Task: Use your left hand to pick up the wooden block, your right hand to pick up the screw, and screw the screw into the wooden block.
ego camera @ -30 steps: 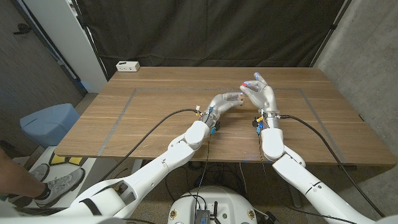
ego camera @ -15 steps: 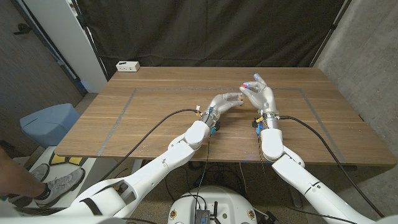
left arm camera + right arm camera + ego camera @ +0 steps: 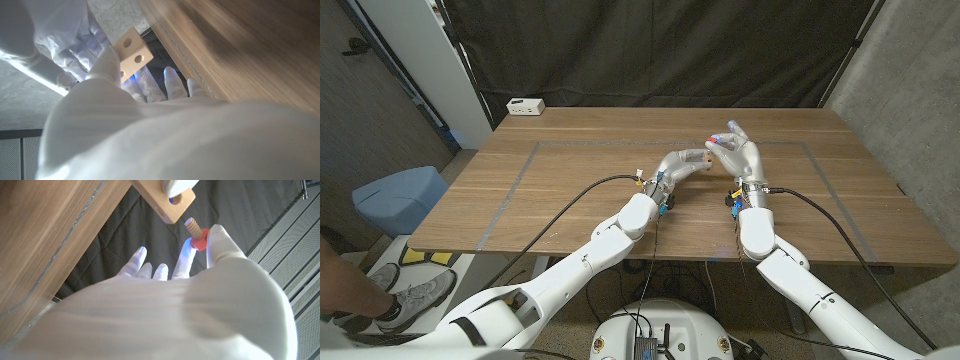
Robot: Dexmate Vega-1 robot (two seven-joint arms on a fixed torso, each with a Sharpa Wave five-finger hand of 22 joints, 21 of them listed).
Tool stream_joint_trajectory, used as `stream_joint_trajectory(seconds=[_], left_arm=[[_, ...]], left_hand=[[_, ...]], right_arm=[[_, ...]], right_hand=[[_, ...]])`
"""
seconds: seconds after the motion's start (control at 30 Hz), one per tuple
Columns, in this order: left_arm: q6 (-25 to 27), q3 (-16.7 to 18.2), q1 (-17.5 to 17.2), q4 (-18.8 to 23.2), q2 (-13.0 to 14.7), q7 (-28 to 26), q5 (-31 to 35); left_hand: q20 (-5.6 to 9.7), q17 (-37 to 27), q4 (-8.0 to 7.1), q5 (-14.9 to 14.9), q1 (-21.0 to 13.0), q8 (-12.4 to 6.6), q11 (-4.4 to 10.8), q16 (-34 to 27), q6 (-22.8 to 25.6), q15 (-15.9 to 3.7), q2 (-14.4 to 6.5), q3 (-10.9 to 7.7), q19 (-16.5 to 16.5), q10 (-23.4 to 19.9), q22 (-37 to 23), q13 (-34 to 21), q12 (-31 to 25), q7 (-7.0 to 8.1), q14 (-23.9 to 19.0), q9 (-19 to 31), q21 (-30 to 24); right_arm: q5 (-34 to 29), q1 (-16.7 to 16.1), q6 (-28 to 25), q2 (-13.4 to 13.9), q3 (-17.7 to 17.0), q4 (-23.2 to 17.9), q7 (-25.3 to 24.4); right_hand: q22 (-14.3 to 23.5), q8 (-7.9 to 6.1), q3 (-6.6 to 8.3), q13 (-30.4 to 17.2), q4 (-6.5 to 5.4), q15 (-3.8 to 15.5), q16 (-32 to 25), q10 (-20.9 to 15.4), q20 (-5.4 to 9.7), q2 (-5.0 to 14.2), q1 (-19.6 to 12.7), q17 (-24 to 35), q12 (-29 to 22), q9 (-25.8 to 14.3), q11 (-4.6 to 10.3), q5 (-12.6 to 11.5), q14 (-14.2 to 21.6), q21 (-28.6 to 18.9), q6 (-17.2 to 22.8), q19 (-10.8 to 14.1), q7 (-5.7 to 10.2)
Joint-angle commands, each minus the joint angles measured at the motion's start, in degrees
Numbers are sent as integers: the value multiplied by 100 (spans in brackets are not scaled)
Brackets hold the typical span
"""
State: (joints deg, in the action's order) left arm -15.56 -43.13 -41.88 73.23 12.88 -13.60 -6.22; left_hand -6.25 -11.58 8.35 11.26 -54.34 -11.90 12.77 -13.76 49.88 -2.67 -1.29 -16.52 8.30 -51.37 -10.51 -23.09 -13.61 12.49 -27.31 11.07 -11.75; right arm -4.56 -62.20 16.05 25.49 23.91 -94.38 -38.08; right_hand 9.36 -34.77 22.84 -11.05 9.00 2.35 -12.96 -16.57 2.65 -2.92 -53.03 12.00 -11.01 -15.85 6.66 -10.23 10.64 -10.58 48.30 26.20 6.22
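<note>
**Block and screw held together above the table**

Wooden table (image 3: 570, 180) spans the head view, black curtain (image 3: 660, 50) behind. Over its middle the left hand (image 3: 682, 163) grips the pale wooden block (image 3: 132, 52), while the right hand (image 3: 737, 152) pinches the screw (image 3: 195, 234), other fingers spread. Only the wrist views show detail: the block has round holes in its face; the screw has a ribbed tan shaft and red head, tip just beside the block's edge.

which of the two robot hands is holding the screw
The right robot hand: it pinches the red-headed wooden screw by its head, threaded tip aimed at the wooden block. The left robot hand grips that block instead.
</note>
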Motion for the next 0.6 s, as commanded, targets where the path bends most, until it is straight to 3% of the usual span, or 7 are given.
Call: stream_joint_trajectory(seconds=[0.03,0.6], left_arm=[[-7,-12,29,-39,-17,4,6],[0,-17,58,-86,-37,21,-14]], left_hand=[[-4,-16,-16,23,10,-47,-10,-16,214,-569,-62,-2,6,-51,-17,-1,-27,-39,-40,18,-22],[0,-14,-10,24,10,-50,-10,-14,224,-565,-59,9,4,-53,-18,-11,-16,-28,-44,18,-23]], right_arm=[[22,28,42,5,29,78,14],[60,59,30,-4,52,136,25]], right_hand=[[12,-57,-21,-16,-3,314,9,-18,324,10,-35,6,-5,-25,-30,1,32,-7,19,-4,-27],[12,-80,-33,-16,-5,312,8,-31,318,19,-38,10,-11,-26,-73,-1,38,-8,25,-4,-37]])
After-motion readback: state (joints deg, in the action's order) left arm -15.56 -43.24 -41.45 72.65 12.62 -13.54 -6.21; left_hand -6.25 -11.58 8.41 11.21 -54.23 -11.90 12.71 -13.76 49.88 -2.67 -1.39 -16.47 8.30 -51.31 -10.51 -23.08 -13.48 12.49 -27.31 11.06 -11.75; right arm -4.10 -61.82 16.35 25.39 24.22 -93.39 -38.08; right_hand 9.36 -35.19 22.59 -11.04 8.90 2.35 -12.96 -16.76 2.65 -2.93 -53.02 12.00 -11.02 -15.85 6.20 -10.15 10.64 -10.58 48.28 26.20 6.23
